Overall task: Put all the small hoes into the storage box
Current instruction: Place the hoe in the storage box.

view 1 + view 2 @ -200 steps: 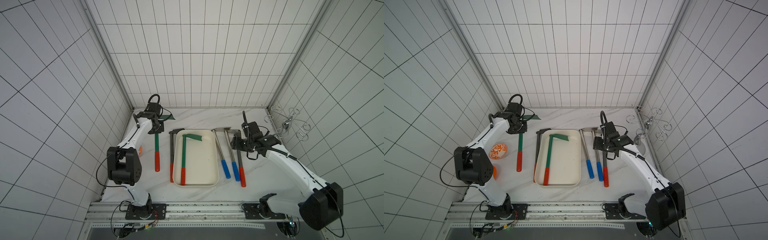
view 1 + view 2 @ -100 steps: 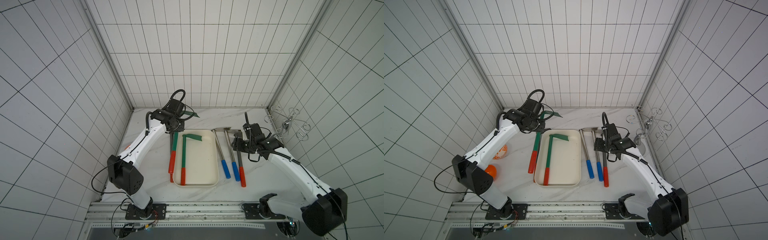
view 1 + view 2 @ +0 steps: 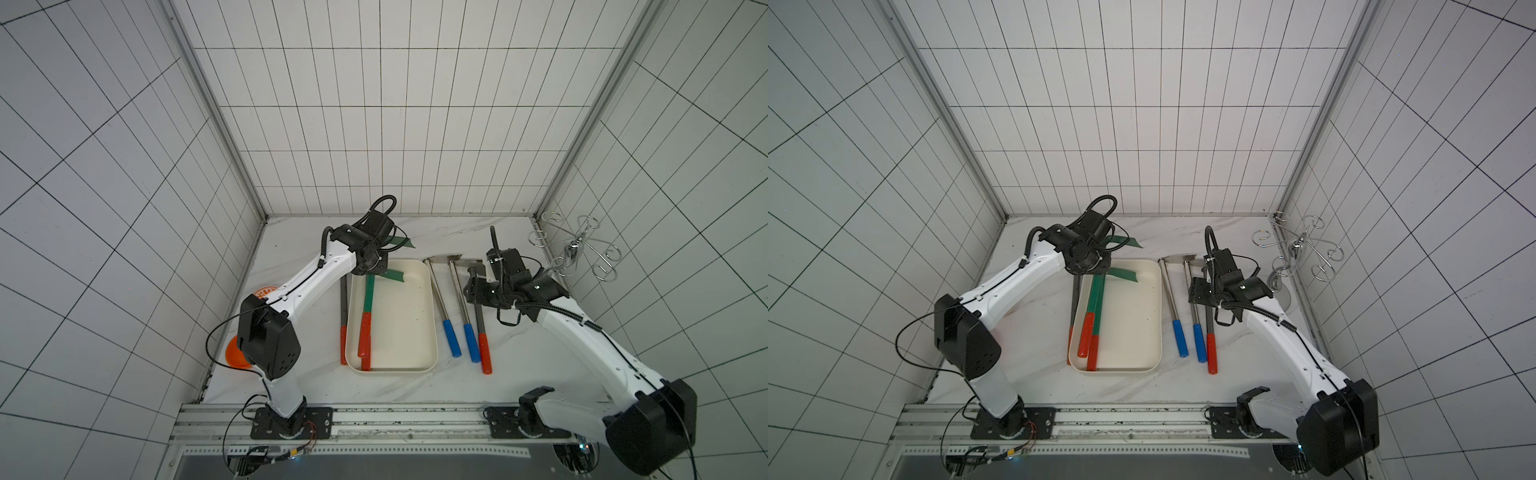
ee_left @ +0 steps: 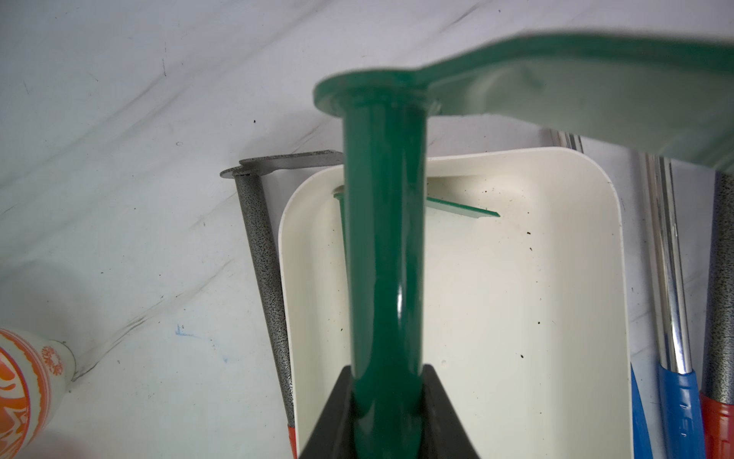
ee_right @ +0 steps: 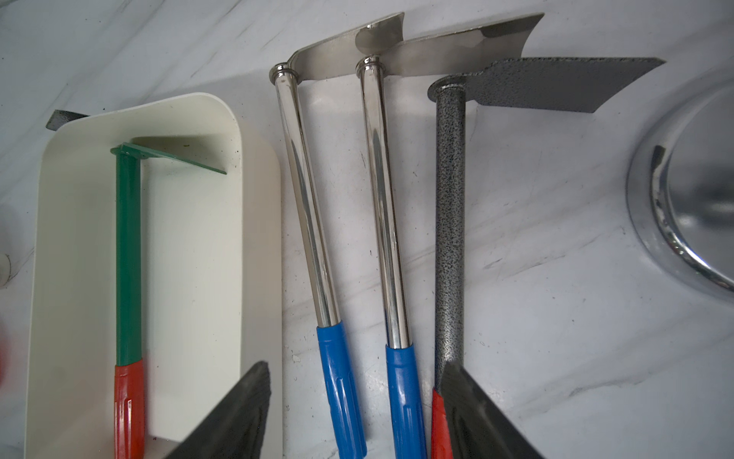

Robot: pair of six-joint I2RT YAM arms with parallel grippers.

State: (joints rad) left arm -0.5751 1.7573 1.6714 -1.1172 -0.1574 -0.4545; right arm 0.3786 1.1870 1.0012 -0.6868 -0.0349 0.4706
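Left gripper [image 4: 387, 369] clamps green hoe [image 4: 383, 238] by shaft, raised over left side of storage box [image 3: 401, 328], blade past far rim. Second green hoe [image 5: 128, 258] lies inside. Right gripper [image 5: 355, 369] spread, empty, above blue-handled hoes [image 5: 337, 377] right of box.

The small hoe [image 3: 1086, 332], green in shaft and blade with a red grip, is held by the shaft near the blade in the left gripper [image 4: 387, 371], above the 9 o'clock side of the storage box [image 3: 403, 328], blade toward 12 o'clock, grip toward 6 o'clock. The box, cream-white, shallow and round-cornered, is set lengthwise 12 to 6 o'clock, with a second green hoe [image 5: 128, 254] lying along its 9 o'clock wall.
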